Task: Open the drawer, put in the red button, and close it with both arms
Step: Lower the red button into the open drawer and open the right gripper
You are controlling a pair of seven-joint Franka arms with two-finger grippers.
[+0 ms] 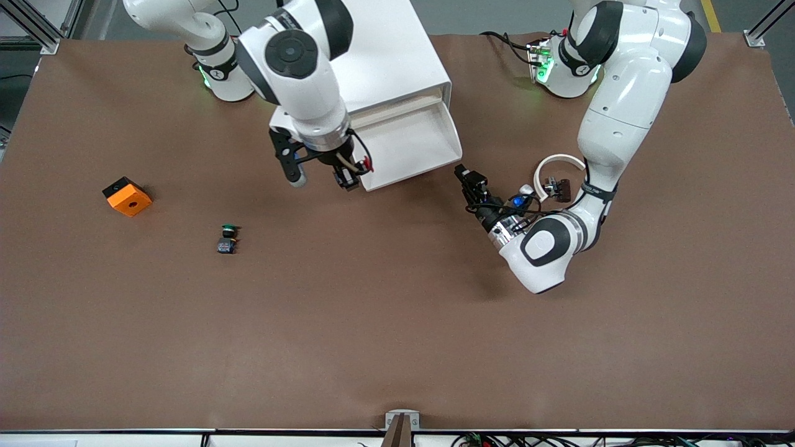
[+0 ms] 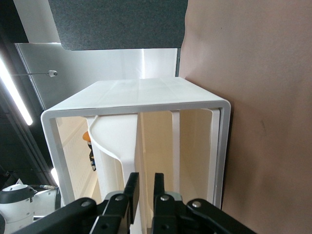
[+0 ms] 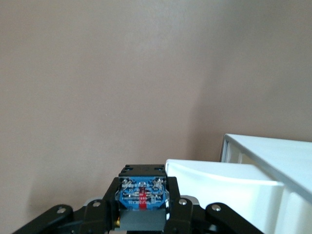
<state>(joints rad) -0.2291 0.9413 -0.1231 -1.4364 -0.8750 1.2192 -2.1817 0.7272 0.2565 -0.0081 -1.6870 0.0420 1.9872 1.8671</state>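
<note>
Drawer [image 1: 407, 144], the top one in the white cabinet [image 1: 388, 56], stands pulled out toward the front camera with a bare white floor, so the opening step looks done and the tray is ready to be loaded. The right arm reaches down from its base, and the right tool [image 1: 345, 177] hangs over the counter [image 1: 372, 323] just beside the drawer's front corner on the right arm's side. It is clenched on the red button [image 3: 141, 196]. The right wrist view shows the blue-grey body pinched squarely between the fingers [image 3: 181, 207], probably so that it drops upright on release. It is not yet over the tray, so a short move across the front lip seems to come next, and clipping that lip is the risk. The left tool [image 2: 144, 187] lies low at the drawer's other front corner, aimed along the tray. Its fingers stand a narrow slot apart, and I see nothing held between them. My guess is that it waits there, clear of the drop, ready to help push the drawer shut. The green-capped switch [image 1: 227, 239] and an orange block [image 1: 127, 196] sit on the counter toward the right arm's end, well apart from the cabinet.
</note>
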